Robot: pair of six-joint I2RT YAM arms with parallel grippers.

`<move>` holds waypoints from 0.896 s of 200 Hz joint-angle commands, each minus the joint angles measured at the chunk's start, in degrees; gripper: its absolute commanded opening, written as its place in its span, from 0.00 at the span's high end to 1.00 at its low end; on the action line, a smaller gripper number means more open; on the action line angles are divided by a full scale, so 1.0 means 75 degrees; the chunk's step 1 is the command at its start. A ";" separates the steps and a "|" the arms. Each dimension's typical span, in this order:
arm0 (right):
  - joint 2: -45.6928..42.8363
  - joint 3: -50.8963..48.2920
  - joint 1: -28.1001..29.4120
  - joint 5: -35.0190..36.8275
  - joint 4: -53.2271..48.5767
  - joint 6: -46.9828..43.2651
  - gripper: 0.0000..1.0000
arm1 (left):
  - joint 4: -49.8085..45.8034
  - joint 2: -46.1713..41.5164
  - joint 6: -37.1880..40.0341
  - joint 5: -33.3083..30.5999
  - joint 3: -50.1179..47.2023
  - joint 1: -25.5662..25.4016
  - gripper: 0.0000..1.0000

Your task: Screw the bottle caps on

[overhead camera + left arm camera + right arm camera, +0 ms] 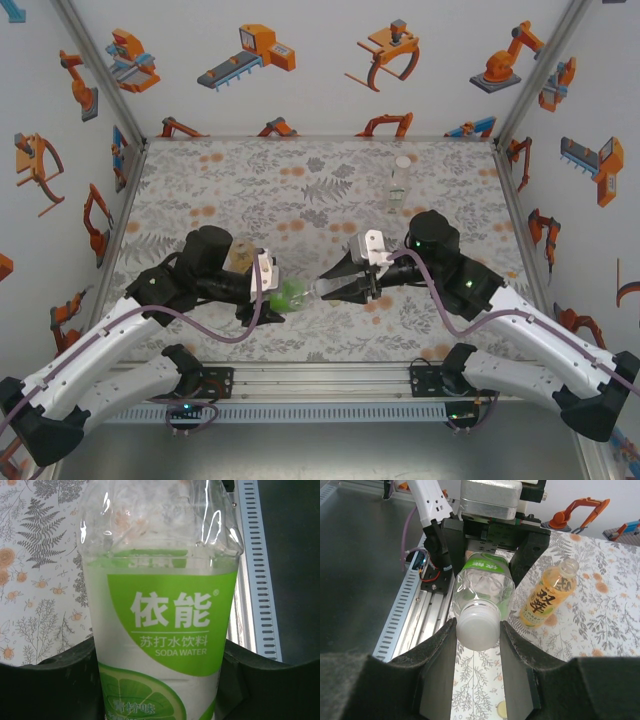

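the patterned mat covered the table. above its near edge the left gripper was clamped on the green-labelled bottle, holding it on its side, neck toward the right arm. the right gripper was closed snugly round the white cap at that bottle's mouth. the amber bottle stood uncapped just behind. the slim clear bottle stood well apart, near the far edge. this looked like the threading step. next, the cap needed turning square to the neck while the left held firm.
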 commanded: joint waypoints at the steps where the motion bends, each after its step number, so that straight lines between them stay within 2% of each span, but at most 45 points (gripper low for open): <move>1: 0.0093 -0.0103 0.0248 -0.0187 0.0490 -0.0054 0.92 | 0.0590 -0.0060 0.0061 0.0392 0.0109 -0.0042 1.00; 54: 0.0087 -0.0134 0.0277 -0.0162 0.0399 0.0008 0.92 | 0.0893 -0.0147 -0.0099 0.0626 0.0059 -0.0040 1.00; 79: 0.0016 -0.0130 0.0277 0.0510 0.0395 0.0639 0.99 | 0.1056 -0.0161 -0.0268 0.0332 0.0050 -0.0040 1.00; 106: -0.0243 -0.0421 0.0277 0.1614 0.0730 0.2216 1.00 | 0.1341 -0.0181 -0.0526 0.0039 0.0033 -0.0050 1.00; 133: -0.0467 -0.0742 0.0277 0.2858 0.1095 0.4322 1.00 | 0.1912 -0.0135 -0.0683 -0.0021 -0.0078 -0.0149 1.00; 179: -0.0641 -0.0752 0.0278 0.4543 0.0108 0.7532 1.00 | 0.2643 0.0434 -0.0738 -0.0736 -0.0106 -0.0474 1.00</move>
